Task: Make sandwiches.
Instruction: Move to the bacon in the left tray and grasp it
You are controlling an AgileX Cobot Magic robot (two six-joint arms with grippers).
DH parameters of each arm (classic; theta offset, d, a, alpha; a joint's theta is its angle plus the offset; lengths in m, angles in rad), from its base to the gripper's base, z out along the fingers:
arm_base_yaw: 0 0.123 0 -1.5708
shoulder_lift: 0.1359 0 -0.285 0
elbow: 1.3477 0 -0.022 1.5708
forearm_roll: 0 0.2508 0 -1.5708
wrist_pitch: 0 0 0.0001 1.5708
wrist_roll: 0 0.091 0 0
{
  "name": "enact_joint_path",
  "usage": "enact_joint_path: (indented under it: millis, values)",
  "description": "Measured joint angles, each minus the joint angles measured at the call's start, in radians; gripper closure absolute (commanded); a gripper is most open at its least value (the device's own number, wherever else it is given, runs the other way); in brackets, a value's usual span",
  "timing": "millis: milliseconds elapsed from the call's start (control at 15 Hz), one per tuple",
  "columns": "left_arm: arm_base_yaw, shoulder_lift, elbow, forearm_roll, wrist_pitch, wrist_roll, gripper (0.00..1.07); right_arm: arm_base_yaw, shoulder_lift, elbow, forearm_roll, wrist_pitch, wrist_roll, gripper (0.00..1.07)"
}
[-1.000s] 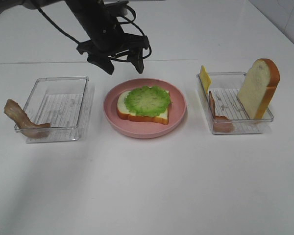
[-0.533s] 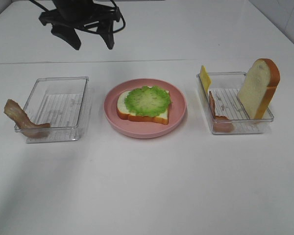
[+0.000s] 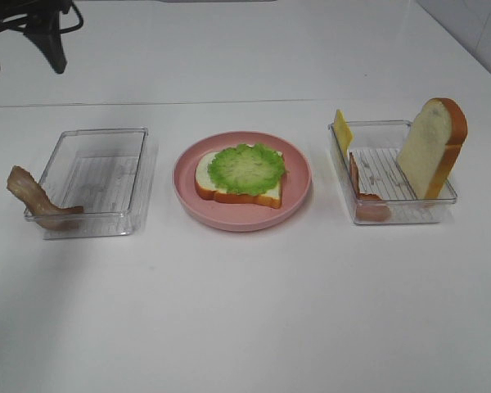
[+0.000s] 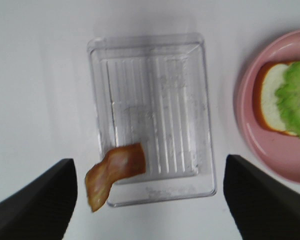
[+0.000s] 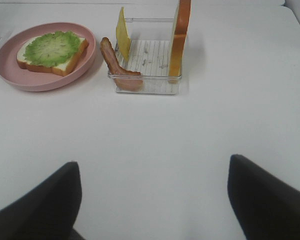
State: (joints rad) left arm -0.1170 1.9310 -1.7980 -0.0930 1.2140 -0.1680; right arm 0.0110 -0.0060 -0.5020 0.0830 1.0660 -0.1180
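Observation:
The sandwich in progress is one bread slice [image 3: 217,187] topped with green lettuce [image 3: 246,167], lying on the pink plate [image 3: 188,176]. In the left wrist view the same lettuce [image 4: 297,97] and plate [image 4: 250,135] show at one side. My left gripper [image 3: 24,57] hangs open at the far back left, high over the left tray [image 4: 155,60], with nothing between its fingers [image 4: 35,200]. A bacon strip [image 3: 34,199] droops over that tray's front left corner. My right gripper [image 5: 152,200] is open over bare table, short of the right tray [image 5: 150,85].
The right tray [image 3: 393,214] holds an upright bread slice [image 3: 432,147], a yellow cheese slice [image 3: 342,131] and a bacon strip [image 3: 364,192]. The right wrist view shows them too: bread [image 5: 181,35], cheese [image 5: 121,35], bacon [image 5: 115,62]. White table lies in front.
My left arm has swung from behind the pink plate out to the far back left, still open. The food, plate and trays have not moved.

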Motion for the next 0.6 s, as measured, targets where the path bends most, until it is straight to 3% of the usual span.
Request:
enact_joint_path:
  millis: [400,600]
  values:
    - [0.041,-0.026,0.250,0.040,0.002,0.000,0.30,0.000,0.000,0.000,0.000,0.000,0.000,0.31]
    - [0.041,0.009,0.307,0.034,-0.071,0.000,0.30,0.000,0.000,0.000,0.000,0.000,0.000,0.31]
